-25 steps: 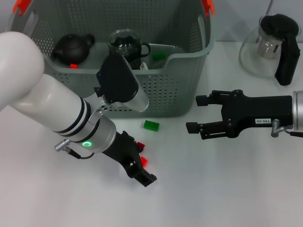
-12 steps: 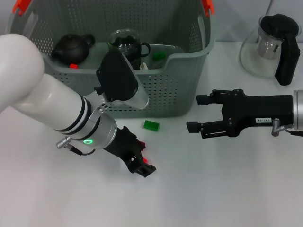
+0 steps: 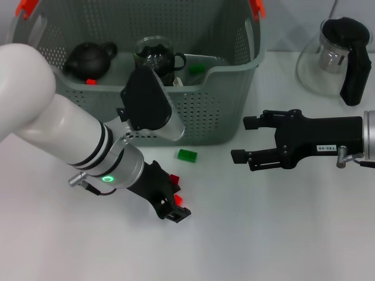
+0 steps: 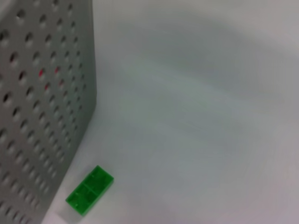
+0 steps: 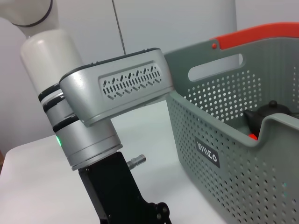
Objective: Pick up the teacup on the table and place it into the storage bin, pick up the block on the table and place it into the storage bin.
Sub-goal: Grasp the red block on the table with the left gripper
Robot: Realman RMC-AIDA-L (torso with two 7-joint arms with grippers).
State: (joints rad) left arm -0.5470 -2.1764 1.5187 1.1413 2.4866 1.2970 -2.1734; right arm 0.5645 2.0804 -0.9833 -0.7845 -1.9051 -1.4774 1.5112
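Hiding from right wrist view: green block (image 3: pixel 187 155) beside storage bin (image 3: pixel 234 111).

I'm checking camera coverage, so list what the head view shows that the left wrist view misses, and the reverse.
Only the head view shows the left gripper low over the table by a red block, the open right gripper, the dark teapot and glass cup inside the storage bin, and the glass pitcher. The left wrist view adds nothing of its own. Both show the green block beside the bin's perforated wall, and the white table.
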